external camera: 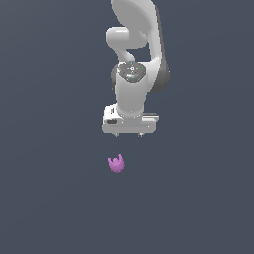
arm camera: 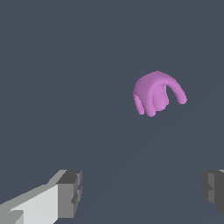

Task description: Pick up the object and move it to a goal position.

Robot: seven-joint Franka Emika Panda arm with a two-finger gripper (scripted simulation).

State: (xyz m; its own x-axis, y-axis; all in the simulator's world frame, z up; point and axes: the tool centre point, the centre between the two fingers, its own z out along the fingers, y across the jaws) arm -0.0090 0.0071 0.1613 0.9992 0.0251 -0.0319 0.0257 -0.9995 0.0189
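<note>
- The object is seen as a small pinkish-purple lump; a rounded body is noted, with short pointed prongs standing up from it in the exterior view.
- In the wrist view the object is shown as a smooth, glossy dome from which several curved, finger-like prongs are bent over to one side. No surface texture is made out beyond soft shading.
- The gripper is rendered in smooth white, with a blocky rectangular palm; two short dark tips are seen under it, set well apart.
- The jaws are held wide open and nothing is gripped between them. In the wrist view the gripper is seen as two squared, grey-padded fingers with faint ridges on the pad faces, one at each side of the picture, with bare ground between.
- The object is placed below the gripper in the exterior view, slightly toward the exterior view's left, apart from the tips and not between them.
- The arm is built of rounded white casings with dark joint sections and a round grey cap on one joint.
- The desk is given as a flat, uniform slate-blue plane, matte and unmarked; no edge, wall or horizon is distinguished, so the surroundings cannot be told from the surface.
</note>
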